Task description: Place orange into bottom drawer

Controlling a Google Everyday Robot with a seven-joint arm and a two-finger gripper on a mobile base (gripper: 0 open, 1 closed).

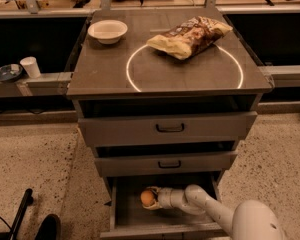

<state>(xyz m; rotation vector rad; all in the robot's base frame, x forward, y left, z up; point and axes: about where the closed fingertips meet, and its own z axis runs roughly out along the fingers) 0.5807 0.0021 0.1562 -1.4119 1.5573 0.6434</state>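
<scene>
Left of the cabinet (165,129), on a low ledge: one dark shallow dish (7,72) and, just beside it, one white cup (30,66), upright.

On the cabinet top, rear left corner: one white bowl (107,31), upright, nothing visible inside it.

On the cabinet top, centre to right: one white circle (132,79) marked on the surface. One crumpled snack bag (190,35), brown and yellow, lies across the circle's far edge, well apart from the bowl.

Cabinet front: three grey drawers. The top drawer (170,128) and middle drawer (167,164) have black handles, and each is slightly out.

Lowest in the cabinet: bottom drawer (135,218), pulled out, with its grey floor showing.

Inside the bottom drawer, left of its middle: the orange (147,197), small and round, between the opening fingers of the gripper (150,200). Whether the fruit touches the drawer floor cannot be told.

To the right of the orange: the white arm (210,211) reaches into the drawer from the lower right corner of the view, across the drawer's front edge.
</scene>
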